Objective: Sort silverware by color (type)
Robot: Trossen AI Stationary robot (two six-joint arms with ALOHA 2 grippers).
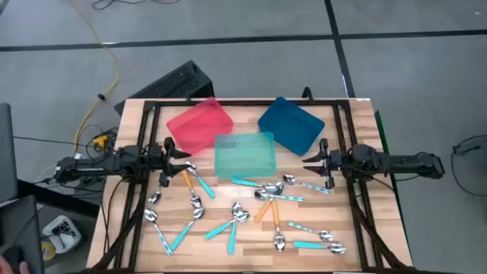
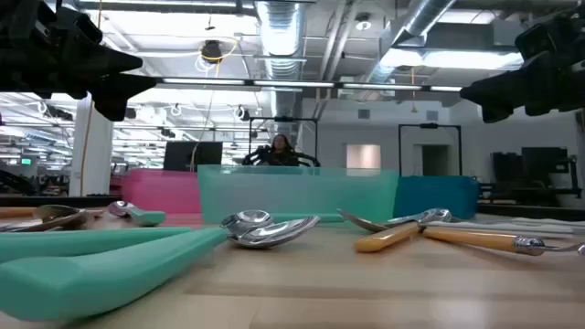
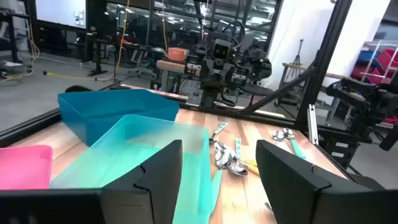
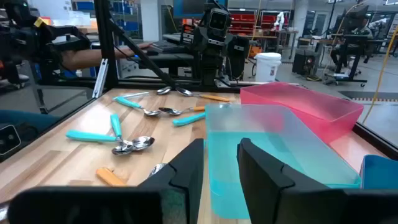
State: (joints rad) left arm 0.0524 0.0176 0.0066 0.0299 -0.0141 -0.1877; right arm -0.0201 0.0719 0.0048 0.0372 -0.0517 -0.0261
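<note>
The left gripper (image 1: 179, 154) is parked at 9 o'clock, fingers about half open, nothing held. The spoons (image 1: 251, 215) are scattered loose from 7 to 5 o'clock, below the teal tray (image 1: 244, 153). The right gripper (image 1: 314, 159) is hung at 3 o'clock, fingers parted a bit, empty.

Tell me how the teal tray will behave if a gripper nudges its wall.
The teal tray looks like thin, translucent plastic and appears empty, so it is probably light and would likely slide across the smooth wooden table rather than resist. Low and wide, it seems unlikely to tip. It lies close to the red tray, so it may bump that.
</note>
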